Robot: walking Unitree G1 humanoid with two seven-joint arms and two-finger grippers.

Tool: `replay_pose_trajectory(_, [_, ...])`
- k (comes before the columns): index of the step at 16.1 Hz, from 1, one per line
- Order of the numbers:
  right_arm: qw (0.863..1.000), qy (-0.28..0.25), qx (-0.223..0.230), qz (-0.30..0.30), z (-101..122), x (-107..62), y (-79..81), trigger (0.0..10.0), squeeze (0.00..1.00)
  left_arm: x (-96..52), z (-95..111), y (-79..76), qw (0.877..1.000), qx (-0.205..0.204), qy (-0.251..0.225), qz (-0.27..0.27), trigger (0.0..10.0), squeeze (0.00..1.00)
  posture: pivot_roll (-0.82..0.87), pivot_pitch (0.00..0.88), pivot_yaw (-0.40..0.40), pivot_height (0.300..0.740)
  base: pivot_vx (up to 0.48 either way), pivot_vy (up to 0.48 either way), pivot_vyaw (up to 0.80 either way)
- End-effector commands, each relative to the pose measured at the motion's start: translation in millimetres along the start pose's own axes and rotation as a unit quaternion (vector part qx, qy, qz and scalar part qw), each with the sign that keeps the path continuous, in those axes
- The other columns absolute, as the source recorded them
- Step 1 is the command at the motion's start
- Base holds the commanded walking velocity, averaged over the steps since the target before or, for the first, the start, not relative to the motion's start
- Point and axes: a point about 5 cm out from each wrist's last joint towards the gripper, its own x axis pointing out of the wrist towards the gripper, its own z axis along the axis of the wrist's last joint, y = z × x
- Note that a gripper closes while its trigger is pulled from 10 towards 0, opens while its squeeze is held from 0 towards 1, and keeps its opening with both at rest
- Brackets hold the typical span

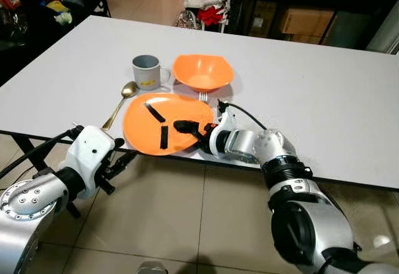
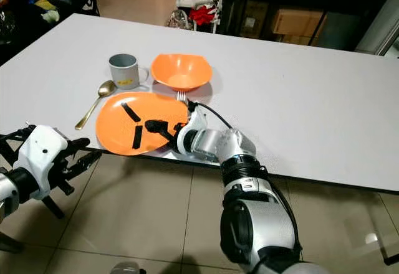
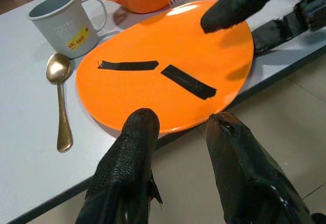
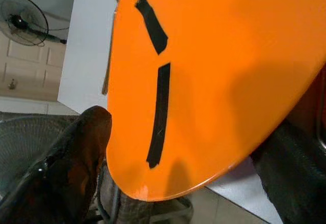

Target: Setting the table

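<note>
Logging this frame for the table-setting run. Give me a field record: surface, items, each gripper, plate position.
surface: white rectangular table
plate: flat orange plate with black tape strips, at the near table edge, overhanging it slightly
bowl: orange bowl, behind the plate
mug: grey mug with a yellow label, left of the bowl
spoon: gold metal spoon, left of the plate
fork: tines show between bowl and plate
right gripper: fingers astride the plate's right rim
left gripper: open, just off the table edge, near the plate
</note>
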Motion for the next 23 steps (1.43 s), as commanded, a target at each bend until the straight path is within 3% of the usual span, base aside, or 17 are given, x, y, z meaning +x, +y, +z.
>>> replay_pose_trajectory(1, [1.0, -0.005, -0.003, 0.004, 1.4, -1.9, 4.0, 10.0, 1.0, 1.9, 2.7, 0.0, 1.0, 0.007, -0.004, 0.001, 10.0, 0.0, 0.26, 0.0, -0.036, 0.74, 0.0, 0.0, 0.0])
replay_pose_trajectory(7, [1.0, -0.004, -0.016, -0.003, -1.4, -13.2, 9.0, 10.0, 1.0, 1.1, 1.9, -0.4, 1.0, 0.009, -0.004, 0.002, 10.0, 0.0, 0.25, 0.0, -0.04, 0.74, 0.0, 0.0, 0.0])
replay_pose_trajectory(10, [1.0, -0.006, -0.02, -0.019, -4.1, -5.7, 6.1, 10.0, 1.0, 1.1, -0.5, -0.2, 1.0, 0.009, 0.0, 0.0, 10.0, 0.0, 0.25, 0.0, -0.037, 0.74, 0.0, 0.0, 0.0])
replay_pose_trajectory(15, [0.999, -0.019, -0.037, -0.017, -2.4, 9.7, 18.4, 10.0, 1.0, -0.3, -0.7, 0.8, 1.0, 0.011, 0.003, 0.002, 10.0, 0.0, 0.26, 0.0, -0.039, 0.74, 0.0, 0.0, 0.0])
replay_pose_trajectory(19, [0.997, -0.026, -0.047, 0.046, 1.6, 9.4, 32.9, 10.0, 1.0, -0.9, -0.5, 2.8, 1.0, 0.013, 0.001, 0.007, 10.0, 0.0, 0.26, 0.0, -0.037, 0.74, 0.0, 0.0, 0.0])
replay_pose_trajectory(23, [0.997, -0.025, -0.055, 0.053, 3.0, 6.5, 31.6, 10.0, 1.0, 1.5, 1.1, 4.3, 1.0, 0.015, -0.002, 0.007, 10.0, 0.0, 0.26, 0.0, -0.035, 0.74, 0.0, 0.0, 0.0])
